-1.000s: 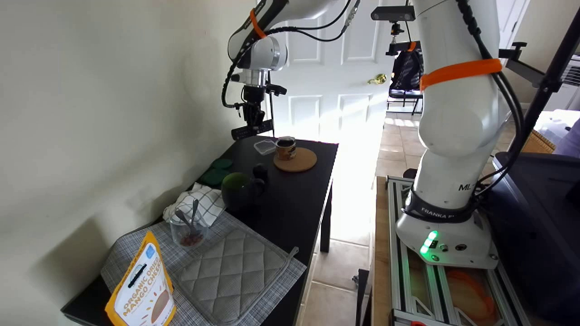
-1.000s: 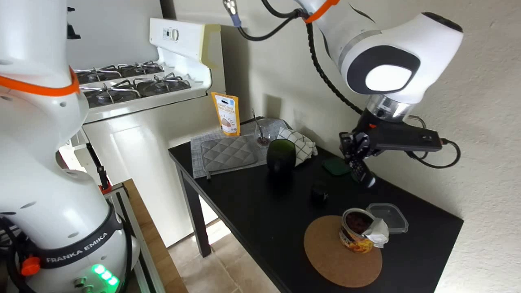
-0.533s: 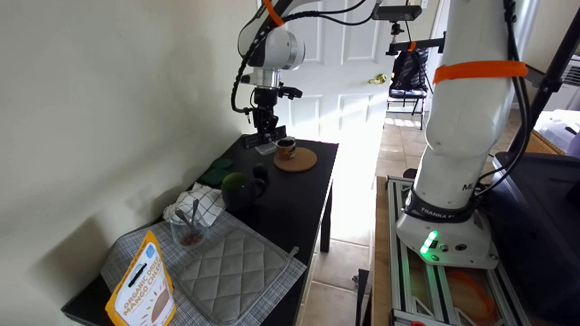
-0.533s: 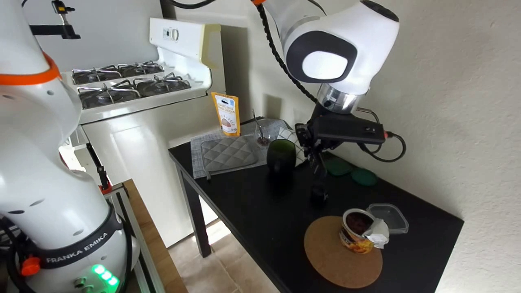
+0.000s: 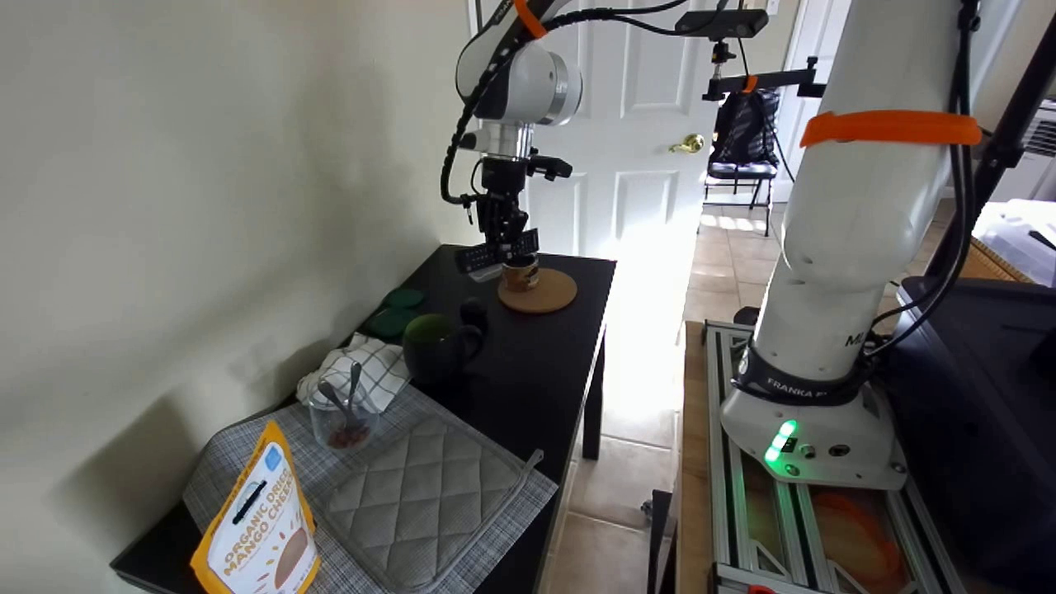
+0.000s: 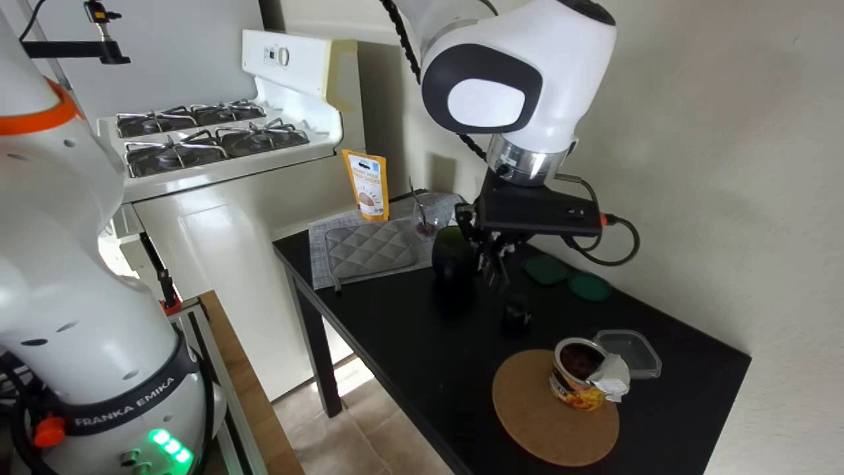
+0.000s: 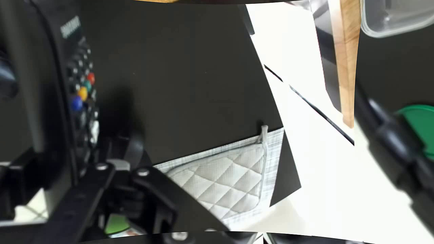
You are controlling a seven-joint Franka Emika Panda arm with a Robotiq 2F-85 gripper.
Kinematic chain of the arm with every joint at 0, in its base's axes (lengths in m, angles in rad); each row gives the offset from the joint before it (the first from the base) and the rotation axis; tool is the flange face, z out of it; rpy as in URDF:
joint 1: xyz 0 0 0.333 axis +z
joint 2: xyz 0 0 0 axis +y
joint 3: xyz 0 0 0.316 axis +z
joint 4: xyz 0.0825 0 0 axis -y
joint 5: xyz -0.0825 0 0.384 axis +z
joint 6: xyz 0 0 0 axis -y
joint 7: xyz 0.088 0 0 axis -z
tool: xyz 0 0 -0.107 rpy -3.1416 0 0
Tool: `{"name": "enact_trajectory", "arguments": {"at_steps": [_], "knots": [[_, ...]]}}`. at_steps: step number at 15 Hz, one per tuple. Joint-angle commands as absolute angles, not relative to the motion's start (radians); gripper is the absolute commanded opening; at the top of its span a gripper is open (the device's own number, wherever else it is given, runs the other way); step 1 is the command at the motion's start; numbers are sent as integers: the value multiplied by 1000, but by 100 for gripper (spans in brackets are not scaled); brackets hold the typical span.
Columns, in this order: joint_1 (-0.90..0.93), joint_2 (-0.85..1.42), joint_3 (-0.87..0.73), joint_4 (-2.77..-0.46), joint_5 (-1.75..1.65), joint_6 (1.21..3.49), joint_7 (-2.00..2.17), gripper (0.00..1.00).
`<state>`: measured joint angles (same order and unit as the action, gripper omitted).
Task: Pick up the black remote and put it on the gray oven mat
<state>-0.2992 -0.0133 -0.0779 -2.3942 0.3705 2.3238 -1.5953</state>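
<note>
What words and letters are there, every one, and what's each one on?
"ORGANIC DRIED MANGO CHEE": yellow-and-white standing pouch; last letters curve away.
"FRANKA EMIKA": black collar on the white robot arm.
"ML", maybe cut off: that white robot arm.
Too blurred: brand and button marks on the black plastic remote.
Too small: print on the orange-patterned round tub; any on the white stove.

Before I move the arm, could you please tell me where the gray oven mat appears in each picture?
In an exterior view: oven mat at the bottom, left of center.
In an exterior view: oven mat just left of center.
In the wrist view: oven mat low, near the middle, partly hidden.
Shared landmark: the gray placemat under it.
</note>
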Motion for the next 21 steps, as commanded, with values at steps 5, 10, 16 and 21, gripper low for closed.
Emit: {"name": "enact_trajectory", "arguments": {"at_steps": [5, 10, 16, 21], "knots": [[-67, -192, -50, -2658, 457, 2395, -1741, 7], [84, -166, 16, -2661, 514, 2460, -1665, 7], [183, 10, 134, -2608, 394, 2713, -1410, 7], [187, 130, 187, -2547, 328, 2764, -1267, 7]]}}
